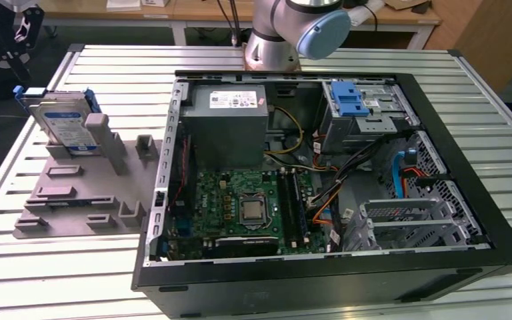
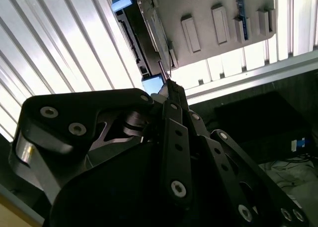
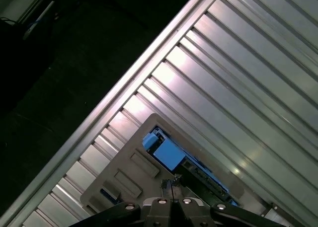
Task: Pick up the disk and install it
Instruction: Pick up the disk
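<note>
Nearest in the exterior view, an open black computer case is seen lying on the slatted metal bench. Its motherboard, grey power supply and blue-latched drive cage are exposed. The disk is found upright in a grey fixture on the exterior view's left, well apart from the cage. The arm rises behind the case, and wooden desks are noted at the back of the room.

In the second wrist view, the claw is seen with its fingertips drawn together and nothing between them. It is poised just over the disk's edge, beside the blue carrier end. Contact cannot be confirmed.

In the first wrist view, the closed, empty tips are recorded above the disk and fixture. Bench slats run diagonally, and dark floor lies beyond the bench edge.

Assessment: the pick-up step is judged to be in hand and not yet achieved, and installation has not been started. A grasp would call for the jaws to be parted wider than the disk's thickness. They would also need to be squared to its faces, so that the carrier is not knocked in its slot.
</note>
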Controlling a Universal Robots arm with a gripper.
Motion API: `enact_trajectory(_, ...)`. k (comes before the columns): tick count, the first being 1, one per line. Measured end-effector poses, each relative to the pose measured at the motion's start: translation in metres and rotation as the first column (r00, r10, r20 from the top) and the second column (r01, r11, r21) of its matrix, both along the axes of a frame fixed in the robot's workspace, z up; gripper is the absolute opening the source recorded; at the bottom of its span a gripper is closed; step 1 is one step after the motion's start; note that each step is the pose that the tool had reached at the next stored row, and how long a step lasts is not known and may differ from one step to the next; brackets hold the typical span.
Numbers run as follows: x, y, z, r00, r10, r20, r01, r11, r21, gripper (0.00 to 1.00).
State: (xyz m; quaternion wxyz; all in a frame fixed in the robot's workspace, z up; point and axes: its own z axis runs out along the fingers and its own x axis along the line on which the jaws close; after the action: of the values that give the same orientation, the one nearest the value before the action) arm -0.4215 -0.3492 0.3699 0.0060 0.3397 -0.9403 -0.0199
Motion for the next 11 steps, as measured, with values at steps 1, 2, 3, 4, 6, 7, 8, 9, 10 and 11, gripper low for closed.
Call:
enact_trajectory(1, 0.0000, 0.0000, 0.0000, 1.0000, 0.002, 0.0000, -0.002, 1.0000, 0.0000, 0.11)
enact_trajectory(2, 0.0000, 0.0000, 0.0000, 1.0000, 0.003, -0.0001, -0.003, 1.0000, 0.0000, 0.11)
enact_trajectory(3, 0.0000, 0.0000, 0.0000, 1.0000, 0.004, 0.0000, -0.004, 1.0000, 0.0000, 0.11)
enact_trajectory(4, 0.0000, 0.0000, 0.0000, 1.0000, 0.006, 0.0000, -0.006, 1.0000, 0.0000, 0.11)
enact_trajectory(6, 0.0000, 0.0000, 0.0000, 0.9999, 0.010, -0.0001, -0.010, 0.9999, 0.0000, 0.11)
enact_trajectory(7, 0.0000, 0.0000, 0.0000, 0.9999, 0.012, -0.0001, -0.012, 0.9999, 0.0000, 0.11)
enact_trajectory(8, 0.0000, 0.0000, 0.0000, 0.9999, 0.014, -0.0001, -0.014, 0.9999, 0.0000, 0.11)
enact_trajectory(9, 0.0000, 0.0000, 0.0000, 0.9999, 0.016, -0.0001, -0.016, 0.9999, 0.0000, 0.11)
enact_trajectory(10, 0.0000, 0.0000, 0.0000, 0.9998, 0.018, -0.0001, -0.018, 0.9998, 0.0000, 0.11)
enact_trajectory(11, 0.0000, 0.0000, 0.0000, 0.9998, 0.020, 0.0000, -0.020, 0.9998, 0.0000, 0.11)
